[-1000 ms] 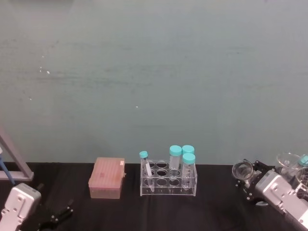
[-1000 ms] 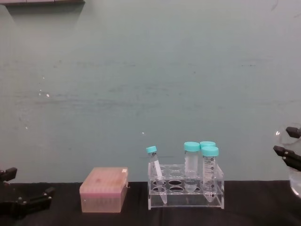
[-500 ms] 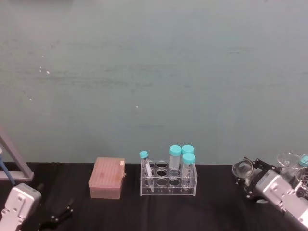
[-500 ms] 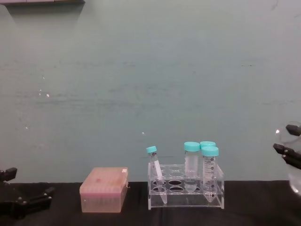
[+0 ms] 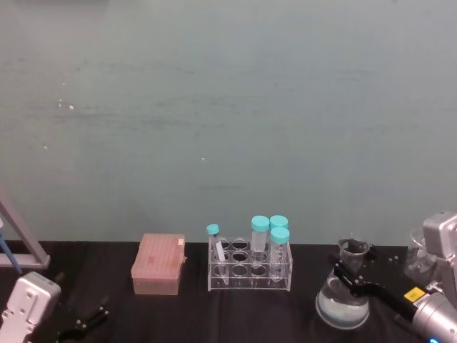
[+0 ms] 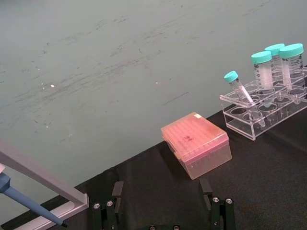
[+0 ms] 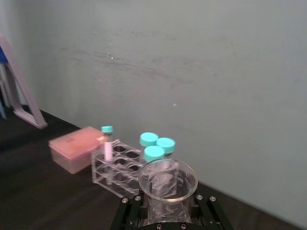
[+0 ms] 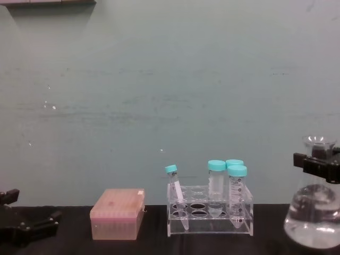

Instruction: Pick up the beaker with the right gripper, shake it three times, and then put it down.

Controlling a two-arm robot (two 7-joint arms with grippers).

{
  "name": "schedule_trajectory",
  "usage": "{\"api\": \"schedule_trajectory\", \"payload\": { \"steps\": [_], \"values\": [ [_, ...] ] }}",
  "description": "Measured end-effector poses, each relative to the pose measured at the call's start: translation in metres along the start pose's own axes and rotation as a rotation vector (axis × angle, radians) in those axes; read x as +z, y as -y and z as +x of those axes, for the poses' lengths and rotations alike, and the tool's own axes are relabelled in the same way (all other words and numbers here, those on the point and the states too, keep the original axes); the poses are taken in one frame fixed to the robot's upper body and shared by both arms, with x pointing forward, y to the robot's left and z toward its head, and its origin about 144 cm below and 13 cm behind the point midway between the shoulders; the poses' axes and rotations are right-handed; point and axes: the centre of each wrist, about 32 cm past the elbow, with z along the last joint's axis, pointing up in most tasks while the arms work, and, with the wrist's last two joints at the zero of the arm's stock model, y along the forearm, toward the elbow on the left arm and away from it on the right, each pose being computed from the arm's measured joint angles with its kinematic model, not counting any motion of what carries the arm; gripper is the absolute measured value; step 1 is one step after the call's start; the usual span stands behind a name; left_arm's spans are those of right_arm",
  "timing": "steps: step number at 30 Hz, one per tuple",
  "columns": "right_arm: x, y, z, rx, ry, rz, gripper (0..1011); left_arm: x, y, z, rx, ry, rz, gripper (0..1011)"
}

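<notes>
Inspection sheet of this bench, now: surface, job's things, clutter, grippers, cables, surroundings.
Surface: black table.
Job's things: beaker upright at the right, clear liquid inside.
Clutter: pink tip box; tube rack holding four teal-capped tubes; pipette stand at far left.
Grippers: right gripper shut on the beaker's neck; left gripper open, parked low at the left.
Cables: nothing seen.
Surroundings: teal wall behind.

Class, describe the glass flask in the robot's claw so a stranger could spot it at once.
On the black table, find the clear tube rack holding teal-capped tubes. Just to its right is the beaker, its neck clamped in the right gripper. Unlike the tubes, it is cone-shaped clear glass, wide-based, uncapped and taller than the rack.
</notes>
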Motion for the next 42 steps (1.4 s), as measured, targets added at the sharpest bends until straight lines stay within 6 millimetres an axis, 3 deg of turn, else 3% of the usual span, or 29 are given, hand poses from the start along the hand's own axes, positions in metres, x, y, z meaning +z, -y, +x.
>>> {"api": "schedule_trajectory", "payload": {
  "steps": [8, 35, 38, 42],
  "values": [
    [0.0, 0.001, -0.008, 0.046, -0.14, -0.023, 450, 0.0, 0.0, 0.0, 0.0, 0.0, 0.0, 1000],
    [0.0, 0.001, -0.012, 0.058, -0.156, -0.04, 450, 0.0, 0.0, 0.0, 0.0, 0.0, 0.0, 1000],
    [-0.001, 0.001, -0.011, 0.089, -0.241, -0.05, 450, 0.0, 0.0, 0.0, 0.0, 0.0, 0.0, 1000],
    [-0.001, 0.001, -0.011, 0.126, -0.494, -0.042, 450, 0.0, 0.0, 0.0, 0.0, 0.0, 0.0, 1000]
  ]
}}
